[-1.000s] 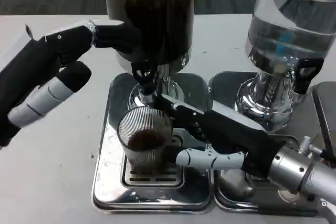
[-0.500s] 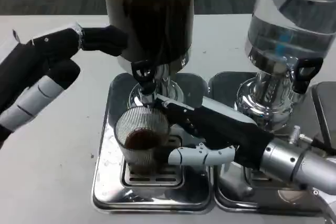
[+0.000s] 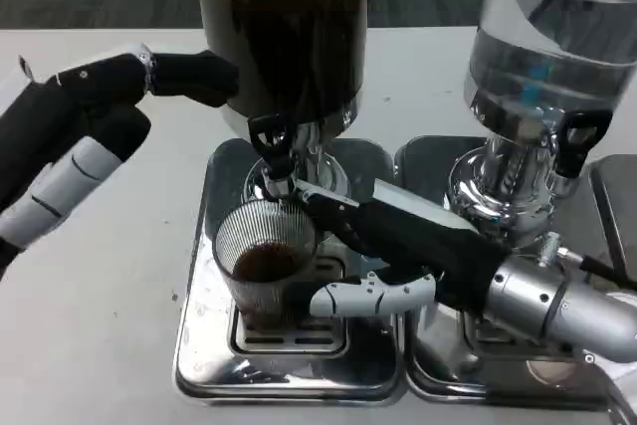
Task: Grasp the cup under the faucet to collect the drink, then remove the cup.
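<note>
Ribbed clear cup [image 3: 264, 261] holding shallow dark drink stands on slotted grate of steel drip tray [image 3: 199, 345], directly beneath black-handled faucet [image 3: 272, 151] of dark-filled dispenser [image 3: 284, 27]. Right hand [image 3: 398, 251] touches cup from right, fingers [image 3: 363, 298] spread, one against lower wall. Left hand [image 3: 75, 136] hovers left of dispenser, fingers apart, gripping nothing, one finger reaching toward tank. Second dispenser [image 3: 552, 47], clear liquid, stands right over own tray.
</note>
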Controlling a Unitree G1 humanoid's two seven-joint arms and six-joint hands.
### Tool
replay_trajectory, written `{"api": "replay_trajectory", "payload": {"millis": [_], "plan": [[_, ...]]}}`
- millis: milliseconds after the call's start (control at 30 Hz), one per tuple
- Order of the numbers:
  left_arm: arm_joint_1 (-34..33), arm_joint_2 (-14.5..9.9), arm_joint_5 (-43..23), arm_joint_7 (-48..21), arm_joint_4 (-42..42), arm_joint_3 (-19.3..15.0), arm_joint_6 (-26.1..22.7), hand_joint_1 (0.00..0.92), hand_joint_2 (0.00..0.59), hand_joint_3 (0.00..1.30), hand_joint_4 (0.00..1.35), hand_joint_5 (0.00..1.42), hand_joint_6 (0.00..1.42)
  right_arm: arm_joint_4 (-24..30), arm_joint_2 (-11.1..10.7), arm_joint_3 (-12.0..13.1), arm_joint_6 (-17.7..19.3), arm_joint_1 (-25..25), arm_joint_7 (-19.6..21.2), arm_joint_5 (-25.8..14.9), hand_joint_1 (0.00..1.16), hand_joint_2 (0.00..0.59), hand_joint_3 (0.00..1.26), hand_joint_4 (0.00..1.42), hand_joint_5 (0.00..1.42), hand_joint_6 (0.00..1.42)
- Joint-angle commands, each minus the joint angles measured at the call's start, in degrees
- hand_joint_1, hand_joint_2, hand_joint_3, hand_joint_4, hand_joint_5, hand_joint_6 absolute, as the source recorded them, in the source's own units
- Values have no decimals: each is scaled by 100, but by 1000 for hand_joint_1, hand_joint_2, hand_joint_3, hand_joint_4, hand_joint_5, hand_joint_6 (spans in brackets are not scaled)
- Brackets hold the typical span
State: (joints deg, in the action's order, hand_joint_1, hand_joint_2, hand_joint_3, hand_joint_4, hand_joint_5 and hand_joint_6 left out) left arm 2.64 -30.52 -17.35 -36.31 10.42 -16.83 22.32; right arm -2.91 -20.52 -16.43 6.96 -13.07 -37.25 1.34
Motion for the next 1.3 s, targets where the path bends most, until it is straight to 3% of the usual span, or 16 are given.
{"api": "replay_trajectory", "payload": {"millis": [33, 633, 1300], "plan": [[87, 5, 51, 75, 44, -10, -48, 0, 183, 410, 371, 357, 191, -30, 17, -102, -67, 58, 53, 193, 515, 154, 0, 0, 0, 2], [108, 6, 87, 153, 69, -4, -29, 0, 183, 430, 388, 365, 191, 252, 116, 15, 90, 385, 665, 446, 590, 165, 0, 0, 0, 72], [116, 18, 121, 188, 44, 9, -27, 0, 197, 446, 396, 370, 210, 238, 243, -71, 105, 427, 726, 479, 592, 166, 0, 0, 11, 162]]}}
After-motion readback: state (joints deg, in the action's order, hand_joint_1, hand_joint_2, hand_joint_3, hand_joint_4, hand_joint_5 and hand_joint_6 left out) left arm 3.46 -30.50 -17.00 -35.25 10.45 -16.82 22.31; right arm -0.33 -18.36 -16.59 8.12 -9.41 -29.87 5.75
